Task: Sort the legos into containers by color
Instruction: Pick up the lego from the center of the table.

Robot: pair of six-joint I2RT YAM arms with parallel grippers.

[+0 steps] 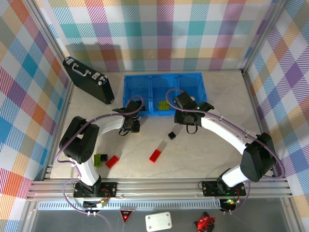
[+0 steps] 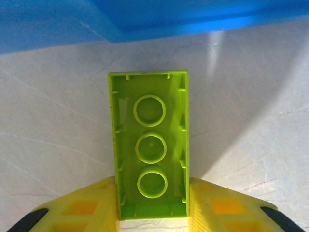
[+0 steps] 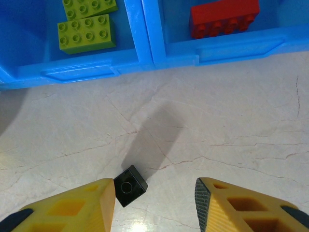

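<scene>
- Legos nearest the bases: a lime brick [image 1: 100, 158] by the left arm's foot, just beside a red brick [image 1: 112, 161]; a second red brick [image 1: 155, 155] alone further right, all loose on the bench [image 1: 222, 92].
- Further out, a small black brick [image 3: 129, 185] flat on the bench, well below the right claw [image 3: 154, 208]. Jaws spread apart with nothing between them, short of the blue tray [image 3: 145, 43].
- Level with that, the left claw [image 2: 152, 212] closed tight on a long lime two-by-four brick [image 2: 150, 145]. Pinches the two long sides near one end, hollow underside to the camera, far end reaching toward the tray wall.
- Handling, as a judgement: hard, stiff, very light plastic, glossy enough to slip. Little danger of crushing; more of a brick pivoting or squirting out under an end-on pinch.
- Best taken across two flat parallel sides, close to the middle, never over the studs. For the black one, turned cornerwise to the jaws, wrist squared up first.
- Farthest: the tray's compartments, with two lime bricks [image 3: 87, 34] in the middle one and a red brick in the tray [image 3: 224, 18] in the next one to the right. Looks like the proper home for the held lime brick: the middle one.
- Beyond the tray's left end, a black case [image 1: 88, 79].
</scene>
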